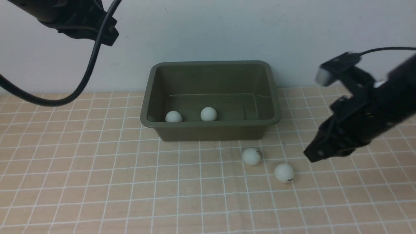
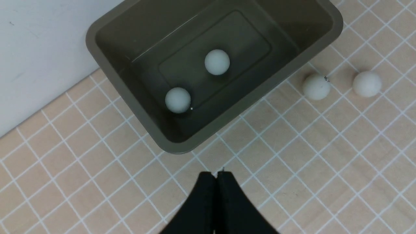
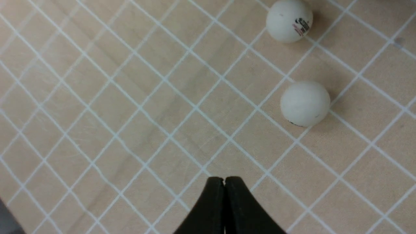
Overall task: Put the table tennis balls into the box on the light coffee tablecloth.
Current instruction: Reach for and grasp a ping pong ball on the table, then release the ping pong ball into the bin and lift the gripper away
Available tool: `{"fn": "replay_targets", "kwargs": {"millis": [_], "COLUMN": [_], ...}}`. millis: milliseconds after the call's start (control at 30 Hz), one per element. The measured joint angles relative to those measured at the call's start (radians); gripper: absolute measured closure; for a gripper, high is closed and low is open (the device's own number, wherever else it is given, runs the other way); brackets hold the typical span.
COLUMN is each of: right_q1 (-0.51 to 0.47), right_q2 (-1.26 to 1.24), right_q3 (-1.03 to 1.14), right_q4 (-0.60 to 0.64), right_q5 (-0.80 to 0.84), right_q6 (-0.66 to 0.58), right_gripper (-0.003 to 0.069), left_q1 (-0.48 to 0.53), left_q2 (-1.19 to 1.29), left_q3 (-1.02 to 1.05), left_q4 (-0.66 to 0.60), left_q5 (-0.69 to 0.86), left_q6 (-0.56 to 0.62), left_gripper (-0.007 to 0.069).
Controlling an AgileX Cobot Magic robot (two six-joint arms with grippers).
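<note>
Inside box: two balls | on tablecloth: two loose balls | both jaws pressed together, empty

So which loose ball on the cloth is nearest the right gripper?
The loose ball farther from the box; the other loose ball lies close to the box's front wall.

One table tennis ball and a second ball sat inside the box; a third ball and a fourth ball lay on the light coffee tablecloth near the right gripper
</note>
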Motion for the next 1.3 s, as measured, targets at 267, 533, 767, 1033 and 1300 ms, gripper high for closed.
{"fn": "replay_targets", "kwargs": {"millis": [267,533,767,1033,1300], "right_q1": [0.059,0.062,0.069,0.069,0.069], "right_q2": [0.294,0.296,0.226,0.038,-0.190], "right_q3": [-0.196,-0.212,-0.212,-0.127,0.141], "right_q4": [-0.186,-0.188,-0.190,-0.233,-0.219], "right_q5": [-0.026,-0.117,-0.095,-0.008,-0.169], "right_q6": [0.255,0.261,0.257,0.296,0.304], "right_gripper": [0.0674,0.0666,0.0624,0.0624,0.0624], "left_q1": [0.000,0.000,0.000,0.000,0.000], "left_q2": [0.000,0.000,0.000,0.000,0.000], "left_q3": [0.000,0.000,0.000,0.000,0.000], "left_q4": [0.001,0.004,0.004,0.004,0.004], "left_q5": [0.000,0.000,0.000,0.000,0.000], "left_q6": [0.004,0.004,0.004,0.004,0.004], "left_gripper": [0.0693,0.0693,0.0693,0.0693,0.0693]}}
